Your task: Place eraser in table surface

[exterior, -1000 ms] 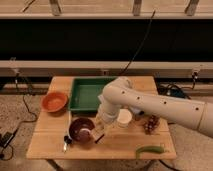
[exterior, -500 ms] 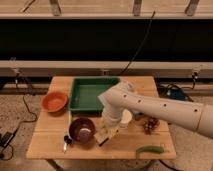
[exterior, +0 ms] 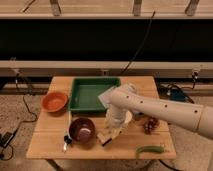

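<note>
My gripper [exterior: 107, 138] points down at the front middle of the light wooden table surface [exterior: 50, 146], just right of a dark red bowl [exterior: 82, 129]. It is part open a little above the eraser [exterior: 102, 137], a small tan block, which lies on the planks. The white arm [exterior: 150, 106] reaches in from the right and hides part of the table behind it.
A green tray [exterior: 92, 95] sits at the back middle and an orange bowl [exterior: 54, 101] at the left. A small dark object [exterior: 66, 142] lies by the red bowl. A dark red bunch [exterior: 150, 125] and a green pepper [exterior: 150, 149] lie at the right front. A white cup [exterior: 128, 118] shows behind the arm.
The gripper has come down and slightly forward, from above the red bowl's right rim to close to the table surface.
</note>
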`<action>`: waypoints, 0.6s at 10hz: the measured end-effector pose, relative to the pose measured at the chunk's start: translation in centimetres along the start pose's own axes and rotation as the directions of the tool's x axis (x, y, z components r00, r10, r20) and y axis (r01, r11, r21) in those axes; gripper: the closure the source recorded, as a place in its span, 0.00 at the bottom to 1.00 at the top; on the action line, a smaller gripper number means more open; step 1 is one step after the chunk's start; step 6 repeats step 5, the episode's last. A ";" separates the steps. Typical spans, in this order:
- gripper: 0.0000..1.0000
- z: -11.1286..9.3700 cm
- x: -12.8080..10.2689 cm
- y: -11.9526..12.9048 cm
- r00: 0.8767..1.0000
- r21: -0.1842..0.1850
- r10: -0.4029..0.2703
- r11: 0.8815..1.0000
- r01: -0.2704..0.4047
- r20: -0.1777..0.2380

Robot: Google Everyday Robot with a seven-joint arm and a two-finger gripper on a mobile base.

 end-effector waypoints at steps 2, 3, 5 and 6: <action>0.34 0.3 0.6 -0.1 1.000 -0.010 0.006 1.000 -0.006 -0.006; 0.34 0.3 0.6 -0.1 1.000 -0.011 0.006 1.000 -0.006 -0.006; 0.34 0.3 0.6 -0.1 1.000 -0.011 0.007 1.000 -0.007 -0.006; 0.34 0.3 0.6 -0.1 1.000 -0.011 0.007 1.000 -0.007 -0.006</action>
